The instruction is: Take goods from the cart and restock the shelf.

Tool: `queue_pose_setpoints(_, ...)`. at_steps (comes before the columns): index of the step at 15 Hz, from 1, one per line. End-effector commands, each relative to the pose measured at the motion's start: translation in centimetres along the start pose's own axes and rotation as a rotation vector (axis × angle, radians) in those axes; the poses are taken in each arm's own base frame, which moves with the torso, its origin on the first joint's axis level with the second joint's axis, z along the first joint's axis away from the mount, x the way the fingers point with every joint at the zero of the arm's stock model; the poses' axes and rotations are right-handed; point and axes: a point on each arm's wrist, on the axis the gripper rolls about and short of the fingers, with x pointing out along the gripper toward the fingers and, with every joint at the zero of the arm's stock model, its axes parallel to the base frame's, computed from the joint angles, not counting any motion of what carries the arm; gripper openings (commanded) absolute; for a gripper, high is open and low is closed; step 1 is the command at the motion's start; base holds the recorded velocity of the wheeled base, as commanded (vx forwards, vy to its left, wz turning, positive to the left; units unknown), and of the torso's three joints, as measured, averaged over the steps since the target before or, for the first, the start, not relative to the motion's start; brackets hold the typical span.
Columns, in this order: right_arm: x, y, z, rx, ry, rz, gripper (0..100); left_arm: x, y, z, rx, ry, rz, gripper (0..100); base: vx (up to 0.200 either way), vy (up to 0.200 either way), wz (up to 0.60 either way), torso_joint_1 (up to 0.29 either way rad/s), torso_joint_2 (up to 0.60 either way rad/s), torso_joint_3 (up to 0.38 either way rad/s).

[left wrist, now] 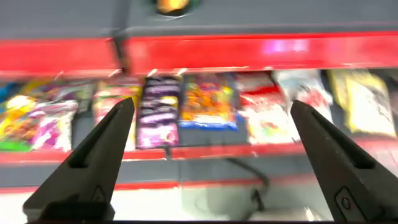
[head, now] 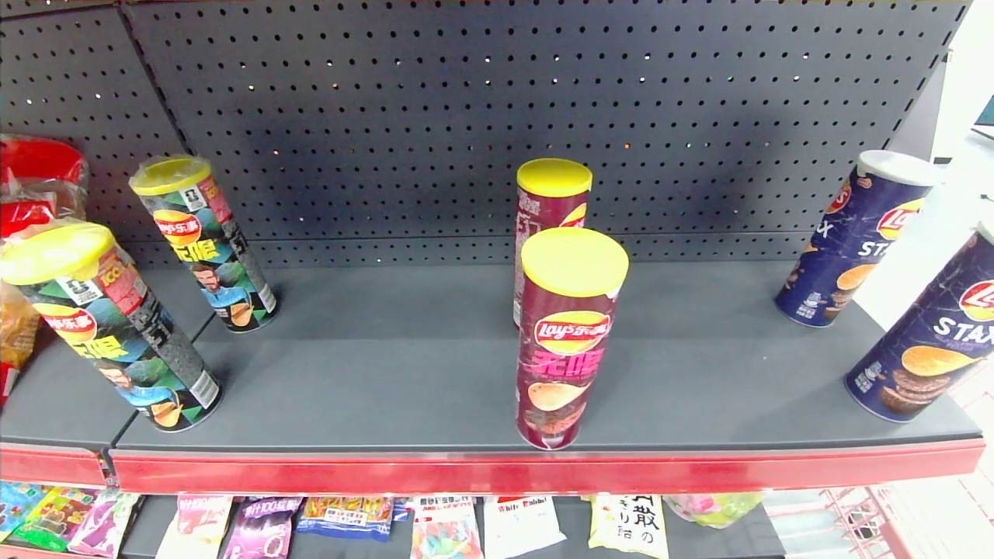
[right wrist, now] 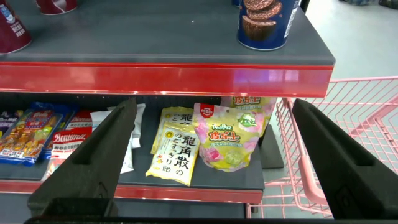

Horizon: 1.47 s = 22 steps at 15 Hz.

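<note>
1. Shelf (head: 373,365) is carrying six chip cans, all standing upright in front of a pegboard (head: 466,101). A red strip (head: 543,470) is running along its front edge.
2. Front maroon can (head: 571,341) is sitting mid-shelf right at the edge, and the back maroon can (head: 551,206) is standing just behind it, nearer the pegboard.
3. Over on the left, the near green can (head: 109,326) is standing close to the edge, with the far green can (head: 203,241) sitting well behind it.
4. On the right, the near blue can (head: 928,341) is sitting at the front corner, and the far blue can (head: 858,241) is standing farther back.
5. Left gripper (left wrist: 211,101) is hanging below the top shelf with its fingers spread wide apart. It's facing a blurry row of snack packets (left wrist: 208,102).
6. Right gripper (right wrist: 214,100) is hanging low too, fingers wide apart. It's facing the lower shelf (right wrist: 255,179) under the near blue can, where a yellow packet (right wrist: 177,152) and a green packet (right wrist: 233,140) are lying side by side and overlapping a bit.
7. Pink wire cart (right wrist: 354,124) is sitting just beside the shelf's right end, lower than the top shelf. Honestly can't tell what's in it.
</note>
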Motion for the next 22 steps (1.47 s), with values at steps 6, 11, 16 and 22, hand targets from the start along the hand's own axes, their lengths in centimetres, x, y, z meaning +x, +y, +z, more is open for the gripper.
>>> queue_pose_setpoints(6, 0.0, 0.0, 0.0, 0.0, 0.0, 0.001, 100, -1.8, 0.05, -3.7, -0.023, -0.3, 0.055, 100, 0.0, 0.0, 0.0, 0.0, 0.0, 0.0)
queue_pose_setpoints(11, 0.0, 0.0, 0.0, 0.0, 0.0, 0.001, 100, -1.8, 0.05, -3.7, -0.023, -0.3, 0.054, 100, 0.0, 0.0, 0.0, 0.0, 0.0, 0.0)
queue_pose_setpoints(16, 0.0, 0.0, 0.0, 0.0, 0.0, 0.001, 100, -1.8, 0.04, -3.7, -0.013, -0.3, 0.052, 100, 0.0, 0.0, 0.0, 0.0, 0.0, 0.0)
queue_pose_setpoints(22, 0.0, 0.0, 0.0, 0.0, 0.0, 0.001, 100, -1.8, 0.04, -3.7, -0.012, -0.3, 0.052, 100, 0.0, 0.0, 0.0, 0.0, 0.0, 0.0)
